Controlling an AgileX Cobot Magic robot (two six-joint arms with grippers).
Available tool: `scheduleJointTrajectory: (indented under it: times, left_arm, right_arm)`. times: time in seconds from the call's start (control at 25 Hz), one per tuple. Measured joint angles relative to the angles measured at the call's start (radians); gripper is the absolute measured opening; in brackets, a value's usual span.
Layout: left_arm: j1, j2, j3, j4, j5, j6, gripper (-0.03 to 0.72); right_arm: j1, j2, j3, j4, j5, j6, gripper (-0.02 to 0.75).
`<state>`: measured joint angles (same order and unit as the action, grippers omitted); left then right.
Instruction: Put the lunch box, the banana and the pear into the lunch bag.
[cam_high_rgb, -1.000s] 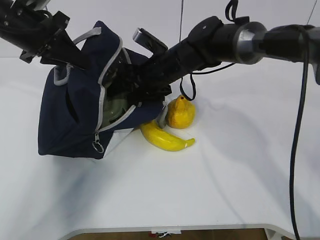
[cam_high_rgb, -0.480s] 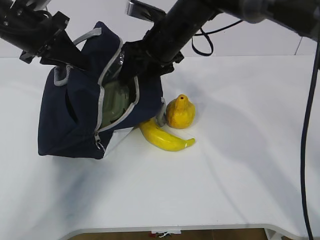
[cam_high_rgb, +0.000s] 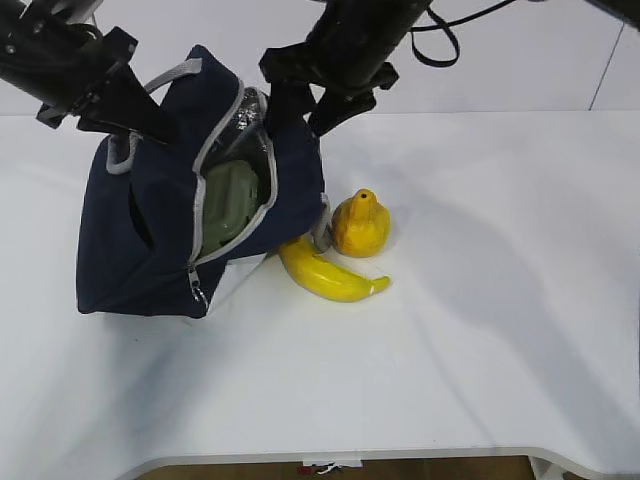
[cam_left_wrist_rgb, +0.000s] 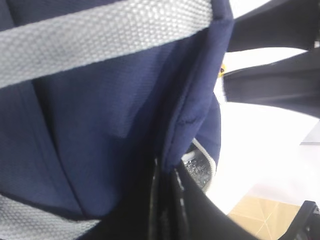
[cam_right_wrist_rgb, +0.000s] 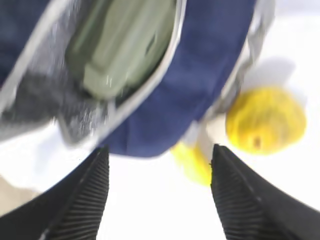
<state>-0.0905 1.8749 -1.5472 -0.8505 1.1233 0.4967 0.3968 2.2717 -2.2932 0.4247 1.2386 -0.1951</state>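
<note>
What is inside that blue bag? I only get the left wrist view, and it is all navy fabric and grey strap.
Observer: The lunch box, green lid showing, lies inside the lunch bag.
Operator: And the fruit?
Observer: The banana and the pear lie outside on the table, right by the bag.
Operator: Is the other arm holding anything?
Observer: No, the right end effector is open and empty near the bag's opening.

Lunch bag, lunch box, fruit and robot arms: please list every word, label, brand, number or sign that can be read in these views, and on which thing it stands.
None: no readable text in any view.
The lunch bag, lunch box, banana and pear show no print.
A small yellow spot beside the bag in the left wrist view is too small to read.
</note>
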Motion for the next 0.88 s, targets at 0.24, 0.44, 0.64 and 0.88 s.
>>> scheduleJointTrajectory:
  times: [0.24,0.44,0.64,0.88]
  left_arm:
    - [0.007,0.000,0.000,0.004,0.006,0.000,0.001]
    - [0.011,0.000,0.000,0.008,0.009,0.000,0.001]
    - [0.011,0.000,0.000,0.031,0.013,0.000,0.001]
    - [0.011,0.000,0.000,0.039,0.021,0.000,0.001]
  right_arm:
    - [0.000,-0.163,0.210,-0.062,0.000,0.021,0.508]
    - [0.000,-0.278,0.375,-0.064,0.001,-0.031,0.508]
    - [0.000,-0.294,0.469,-0.064,0.001,-0.100,0.508]
    - [0.000,-0.294,0.516,-0.064,0.001,-0.206,0.508]
